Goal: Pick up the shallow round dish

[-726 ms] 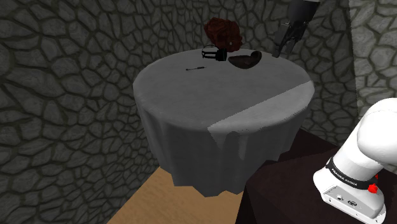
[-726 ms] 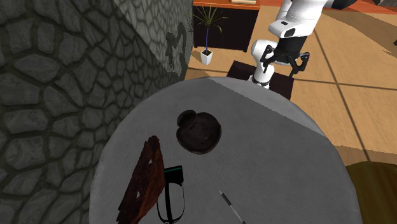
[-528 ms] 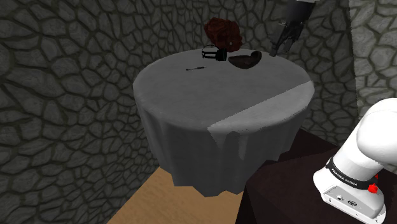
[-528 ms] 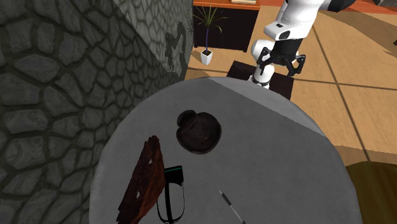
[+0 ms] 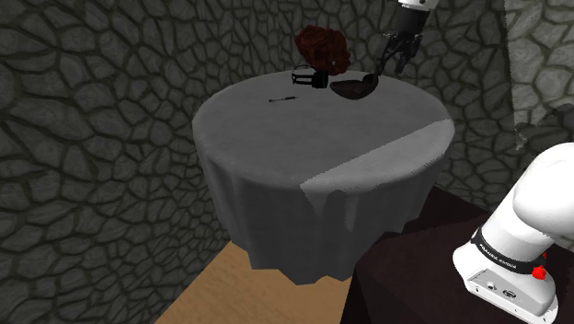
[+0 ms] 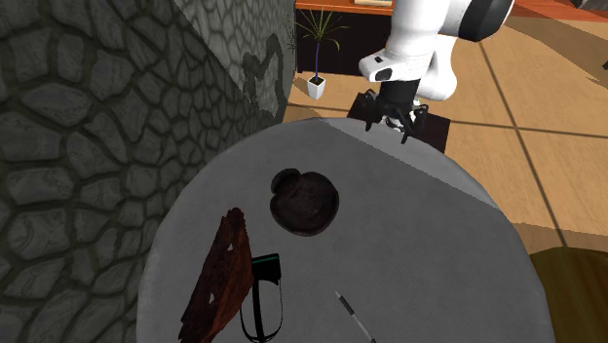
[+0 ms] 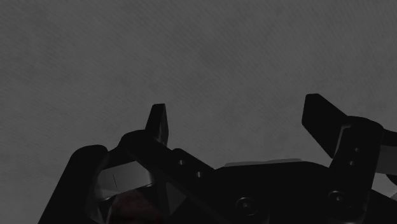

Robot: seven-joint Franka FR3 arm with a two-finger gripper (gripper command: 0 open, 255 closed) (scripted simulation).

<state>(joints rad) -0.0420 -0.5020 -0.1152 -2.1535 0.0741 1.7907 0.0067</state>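
The shallow round dish (image 5: pixel 354 87) is dark brown and sits on the far side of the round, grey-clothed table (image 5: pixel 313 138). In the second exterior view the dish (image 6: pixel 304 202) lies near the table's middle, close to the stone wall. My black gripper (image 5: pixel 393 64) hangs open above the table's edge, just off the dish toward the shoulder view's right and apart from it. The second exterior view shows the gripper (image 6: pixel 390 127) over the far rim of the table. In the wrist view the gripper (image 7: pixel 238 121) has its fingers (image 7: pixel 158 124) wide apart over grey cloth, with nothing between them.
A dark red-brown lumpy object (image 5: pixel 322 46) and a black strap-like item (image 5: pixel 310 78) lie beside the dish. A thin pen (image 5: pixel 282 98) rests further along the cloth. Stone walls (image 5: pixel 92 110) close in behind the table. My stand (image 5: pixel 515 267) is at the shoulder view's lower right.
The arm has swung toward the shoulder view's left, bringing the open gripper from beyond the table's rim to over its edge, nearer the dish. The dish has not moved.
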